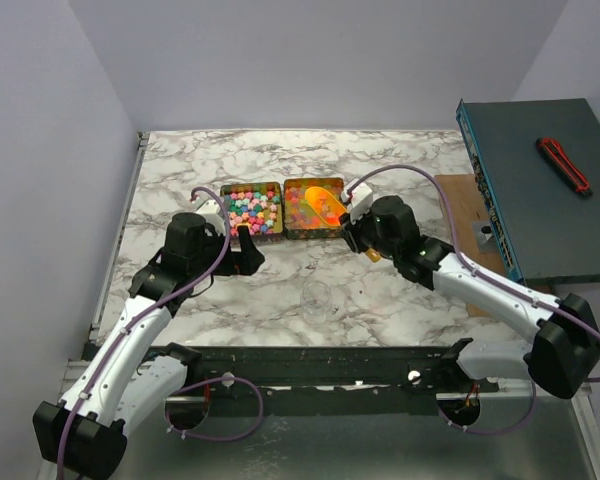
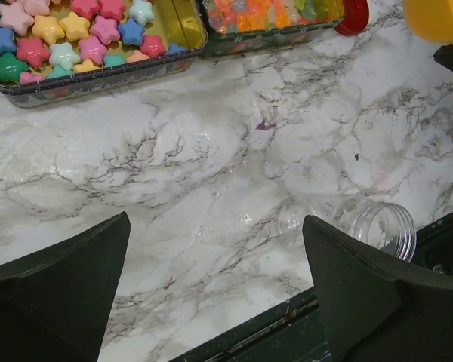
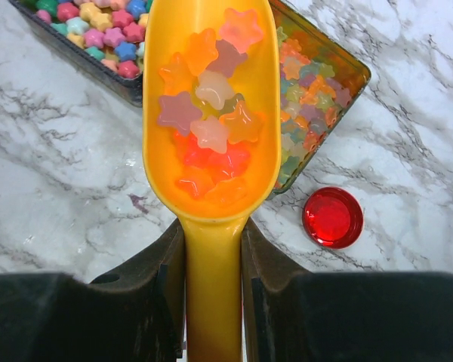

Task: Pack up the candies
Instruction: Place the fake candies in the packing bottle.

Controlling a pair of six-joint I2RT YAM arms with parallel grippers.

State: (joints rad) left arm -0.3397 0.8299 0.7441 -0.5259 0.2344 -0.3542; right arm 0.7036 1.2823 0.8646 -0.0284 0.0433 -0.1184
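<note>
If the scoop (image 3: 163, 68), clamped in the right fingers (image 3: 157, 296), is tilted, candies (image 3: 211, 92) may be spilled; the left fingers (image 2: 60, 296) are spread wide.

Two tins sit side by side on the table (image 1: 400, 160), both holding candies (image 1: 255, 208). Taking the right tin (image 1: 298, 236) as the mark:

- The left tin (image 1: 250, 184) is against its left side.
- The scoop (image 3: 211, 98), with candies in it, is above it.
- The cap (image 3: 332, 217) is just off its near right corner.
- The jar (image 2: 377, 226) lies well in front of it.
- The box (image 1: 550, 210) is far to its right, with a cutter (image 1: 563, 163) on top.
</note>
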